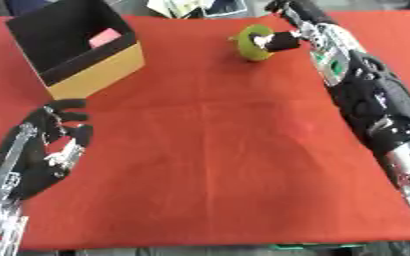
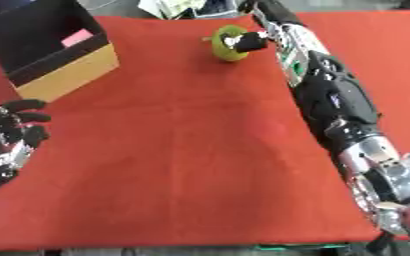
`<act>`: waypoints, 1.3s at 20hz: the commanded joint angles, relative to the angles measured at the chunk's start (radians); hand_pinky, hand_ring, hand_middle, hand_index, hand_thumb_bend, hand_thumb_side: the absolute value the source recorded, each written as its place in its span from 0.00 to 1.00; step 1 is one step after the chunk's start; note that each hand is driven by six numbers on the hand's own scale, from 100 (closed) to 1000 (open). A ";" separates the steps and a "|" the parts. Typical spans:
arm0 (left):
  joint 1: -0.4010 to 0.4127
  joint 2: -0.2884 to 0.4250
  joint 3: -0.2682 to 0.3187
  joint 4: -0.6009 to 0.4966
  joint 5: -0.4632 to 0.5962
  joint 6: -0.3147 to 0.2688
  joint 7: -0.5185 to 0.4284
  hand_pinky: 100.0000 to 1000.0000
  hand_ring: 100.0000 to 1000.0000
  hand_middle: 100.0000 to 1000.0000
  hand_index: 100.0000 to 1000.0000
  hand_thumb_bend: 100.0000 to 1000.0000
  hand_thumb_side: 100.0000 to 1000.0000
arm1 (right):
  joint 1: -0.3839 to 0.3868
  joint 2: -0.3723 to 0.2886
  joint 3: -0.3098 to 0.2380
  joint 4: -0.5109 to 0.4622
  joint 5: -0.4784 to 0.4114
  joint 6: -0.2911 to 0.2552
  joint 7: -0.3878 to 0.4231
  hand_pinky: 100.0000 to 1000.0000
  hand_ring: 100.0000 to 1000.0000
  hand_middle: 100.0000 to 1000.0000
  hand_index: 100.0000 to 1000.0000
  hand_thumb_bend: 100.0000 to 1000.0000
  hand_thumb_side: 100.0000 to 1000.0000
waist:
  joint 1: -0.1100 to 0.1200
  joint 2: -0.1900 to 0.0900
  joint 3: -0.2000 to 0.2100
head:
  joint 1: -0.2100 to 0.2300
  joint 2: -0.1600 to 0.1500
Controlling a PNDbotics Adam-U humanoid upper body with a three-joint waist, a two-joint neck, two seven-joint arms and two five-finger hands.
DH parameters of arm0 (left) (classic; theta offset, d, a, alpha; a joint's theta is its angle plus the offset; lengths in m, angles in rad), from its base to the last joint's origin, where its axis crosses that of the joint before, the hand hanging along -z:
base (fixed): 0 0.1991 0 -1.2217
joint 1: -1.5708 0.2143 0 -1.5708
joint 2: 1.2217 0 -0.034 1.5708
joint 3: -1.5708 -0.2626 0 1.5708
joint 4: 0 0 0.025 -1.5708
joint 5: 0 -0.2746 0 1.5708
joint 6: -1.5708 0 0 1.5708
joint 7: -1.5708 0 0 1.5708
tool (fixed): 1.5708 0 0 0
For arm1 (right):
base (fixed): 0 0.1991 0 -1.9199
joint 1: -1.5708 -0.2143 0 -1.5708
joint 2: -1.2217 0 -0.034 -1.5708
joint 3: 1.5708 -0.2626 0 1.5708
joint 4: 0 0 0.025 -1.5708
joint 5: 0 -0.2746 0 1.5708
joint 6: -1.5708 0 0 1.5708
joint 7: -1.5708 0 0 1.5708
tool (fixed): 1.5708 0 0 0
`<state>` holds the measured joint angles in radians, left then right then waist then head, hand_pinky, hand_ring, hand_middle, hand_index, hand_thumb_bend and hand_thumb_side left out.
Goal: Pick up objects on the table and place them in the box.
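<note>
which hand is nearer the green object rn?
Right. The right hand is at the green object at the far edge of the table, fingers still open around it. The left hand hovers open near the lower left, in front of the box, well away from it.

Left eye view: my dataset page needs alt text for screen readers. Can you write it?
The right hand reaches for a green object at the far side of a red table. An open box holding something pink stands far left, and the left hand hovers open near the lower left.
</note>
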<state>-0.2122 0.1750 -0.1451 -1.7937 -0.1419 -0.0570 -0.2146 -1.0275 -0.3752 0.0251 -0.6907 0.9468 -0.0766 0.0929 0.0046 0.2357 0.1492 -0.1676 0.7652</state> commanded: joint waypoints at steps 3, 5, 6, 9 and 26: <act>-0.007 0.017 0.009 -0.012 -0.005 -0.002 0.003 0.58 0.72 0.74 0.80 0.28 0.46 | -0.013 -0.023 -0.008 0.015 0.017 -0.009 0.019 0.73 0.78 0.77 0.76 0.26 0.43 | 0.003 -0.015 -0.003 | 0.004 0.005; -0.007 0.017 0.009 -0.012 -0.005 -0.002 0.003 0.58 0.72 0.74 0.80 0.27 0.46 | -0.011 -0.019 -0.006 0.017 0.022 -0.013 0.025 0.73 0.77 0.76 0.65 0.19 0.31 | 0.003 -0.015 -0.002 | 0.003 0.005; -0.007 0.017 0.009 -0.012 -0.005 -0.002 0.002 0.58 0.72 0.74 0.80 0.27 0.46 | -0.011 -0.016 -0.004 0.019 0.026 -0.016 0.028 0.72 0.77 0.75 0.63 0.17 0.27 | 0.004 -0.015 -0.002 | 0.002 0.005; -0.007 0.017 0.009 -0.012 -0.005 -0.002 0.002 0.58 0.72 0.74 0.80 0.27 0.46 | -0.011 -0.009 -0.002 0.010 0.034 -0.027 0.013 0.71 0.75 0.71 0.48 0.06 0.04 | 0.004 -0.015 0.000 | 0.001 0.005; -0.013 0.014 -0.011 -0.008 0.000 -0.004 -0.017 0.58 0.72 0.74 0.80 0.26 0.46 | -0.157 0.097 0.065 -0.155 -0.051 -0.088 -0.061 0.68 0.71 0.64 0.36 0.00 0.00 | -0.011 -0.024 0.064 | -0.020 0.005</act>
<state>-0.2126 0.1750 -0.1531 -1.7885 -0.1417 -0.0585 -0.2266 -1.1542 -0.2797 0.0872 -0.8158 0.9006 -0.1601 0.0264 -0.0106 0.2331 0.2175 -0.1830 0.7652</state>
